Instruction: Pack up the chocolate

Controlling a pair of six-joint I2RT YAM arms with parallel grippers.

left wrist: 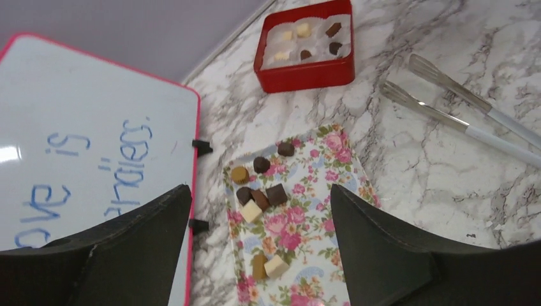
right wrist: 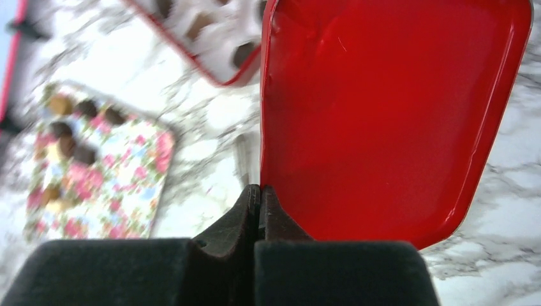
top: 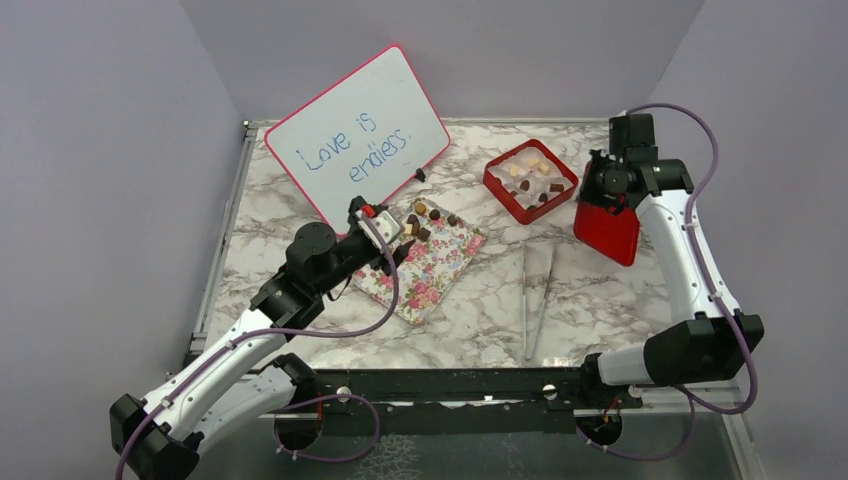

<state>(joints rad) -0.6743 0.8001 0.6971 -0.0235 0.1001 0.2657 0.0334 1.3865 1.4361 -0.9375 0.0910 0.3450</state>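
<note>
Several chocolate pieces (left wrist: 276,194) in dark brown, mid-brown and cream lie on a floral tray (left wrist: 306,242); they also show in the top view (top: 424,222). More pieces sit in the white liner of the open red box (top: 505,195), which also shows in the left wrist view (left wrist: 306,73). My left gripper (left wrist: 260,189) is open and empty, hovering above the pieces on the tray. My right gripper (right wrist: 260,190) is shut on the edge of the red lid (right wrist: 395,115) and holds it tilted, to the right of the box (right wrist: 217,32).
A whiteboard (top: 355,135) with a pink rim leans at the back left, close to the tray. Metal tongs (top: 535,295) lie on the marble table between the tray and the right arm. The lid (top: 607,228) is held in the air near the table's right edge.
</note>
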